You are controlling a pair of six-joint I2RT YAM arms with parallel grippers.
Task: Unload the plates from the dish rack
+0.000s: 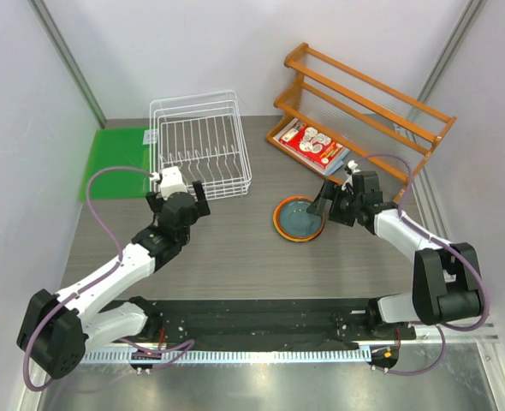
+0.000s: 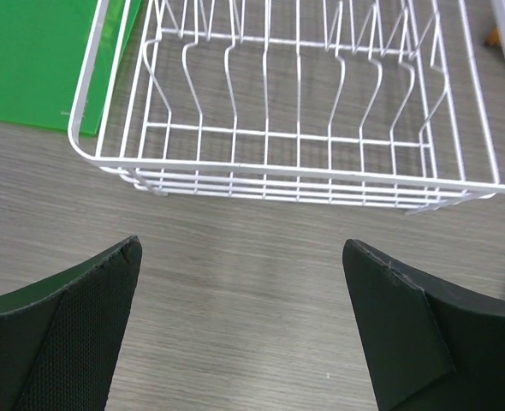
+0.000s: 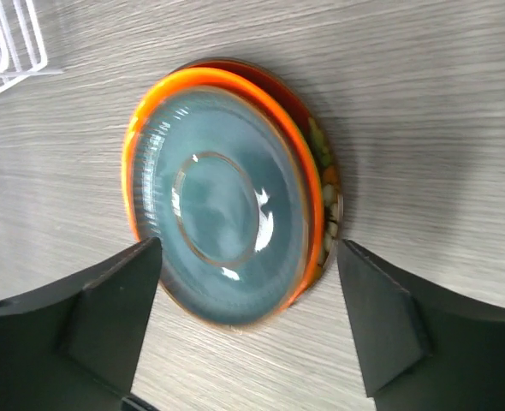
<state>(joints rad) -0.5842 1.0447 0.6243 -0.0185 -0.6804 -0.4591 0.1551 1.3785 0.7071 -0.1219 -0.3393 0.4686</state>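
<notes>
Closest in, the right gripper (image 3: 248, 248) has its fingers spread wide with nothing between them, hovering just over the stack of plates (image 3: 235, 205) on the table (image 3: 424, 68). The blue-grey plate (image 3: 222, 218) is on top, the orange plate (image 3: 193, 79) is under it, and the dark red patterned plate (image 3: 325, 171) peeks out below; hard to tell if anything else is in that stack. The left gripper (image 2: 241, 248) is wide open too, empty, facing the near side of the white dish rack (image 2: 295, 128) without touching it. That rack sits back left beside a green mat (image 1: 115, 158), well apart from the stack
</notes>
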